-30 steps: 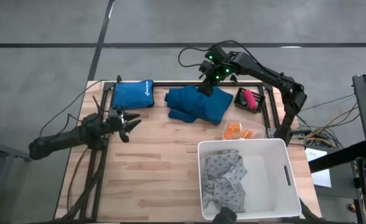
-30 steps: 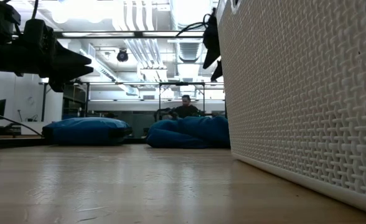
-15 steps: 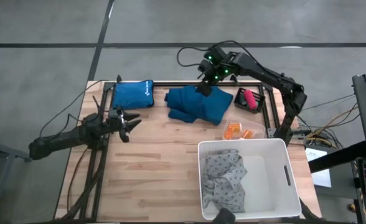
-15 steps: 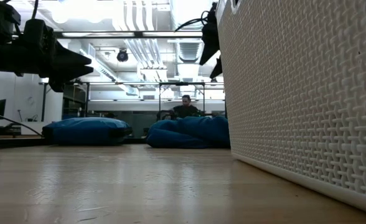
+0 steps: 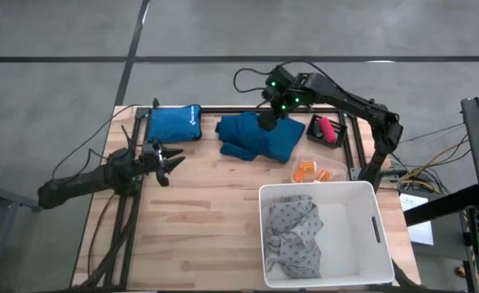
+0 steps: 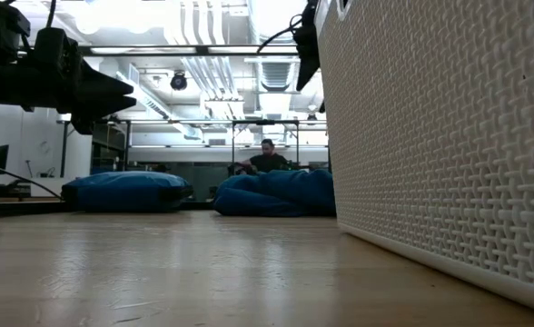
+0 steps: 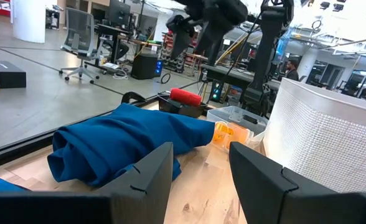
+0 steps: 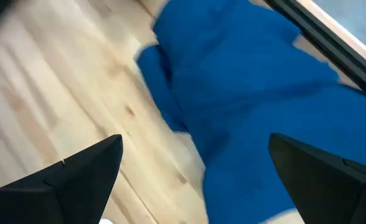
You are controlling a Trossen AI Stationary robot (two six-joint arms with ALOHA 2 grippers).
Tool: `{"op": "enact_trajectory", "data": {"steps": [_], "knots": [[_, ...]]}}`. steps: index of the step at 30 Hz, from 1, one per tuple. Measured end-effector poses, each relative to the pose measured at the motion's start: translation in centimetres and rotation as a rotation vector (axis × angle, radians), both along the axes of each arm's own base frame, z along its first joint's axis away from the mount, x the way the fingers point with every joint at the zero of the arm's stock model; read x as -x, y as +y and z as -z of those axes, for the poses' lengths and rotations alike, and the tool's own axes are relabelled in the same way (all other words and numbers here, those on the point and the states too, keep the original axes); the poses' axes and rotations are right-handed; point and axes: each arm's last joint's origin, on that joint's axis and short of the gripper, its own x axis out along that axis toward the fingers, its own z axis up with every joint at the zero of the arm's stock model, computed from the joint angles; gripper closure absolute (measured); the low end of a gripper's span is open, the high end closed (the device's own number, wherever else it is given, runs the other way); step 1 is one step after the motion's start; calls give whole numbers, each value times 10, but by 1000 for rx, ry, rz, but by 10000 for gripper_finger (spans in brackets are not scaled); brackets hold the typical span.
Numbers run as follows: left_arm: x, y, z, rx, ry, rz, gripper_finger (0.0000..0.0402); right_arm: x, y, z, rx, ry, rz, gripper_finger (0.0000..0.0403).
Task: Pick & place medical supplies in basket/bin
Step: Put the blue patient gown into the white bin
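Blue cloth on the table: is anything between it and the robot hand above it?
Nothing visible. The right gripper hangs with open jaws right over the blue cloth, with only air between them.

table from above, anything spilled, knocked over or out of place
Nothing stands out. The teal cloth lies bunched under the open right gripper, the patterned cloth is inside the white tub, and nothing has spilled.

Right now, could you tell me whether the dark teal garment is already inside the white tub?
No, the dark teal garment lies on the table beyond the white tub.
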Motion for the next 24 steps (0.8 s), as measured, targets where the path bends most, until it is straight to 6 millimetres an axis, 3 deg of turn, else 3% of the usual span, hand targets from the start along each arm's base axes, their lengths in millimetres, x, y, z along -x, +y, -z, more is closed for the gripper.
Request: {"op": "enact_trajectory", "data": {"steps": [13, 24], "knots": [[0, 0, 0, 0, 0, 0, 238, -10, 42, 20, 239, 288, 7, 3], [0, 0, 0, -1, 1, 0, 238, -16, 66, 48, 250, 343, -42, 3]]}}
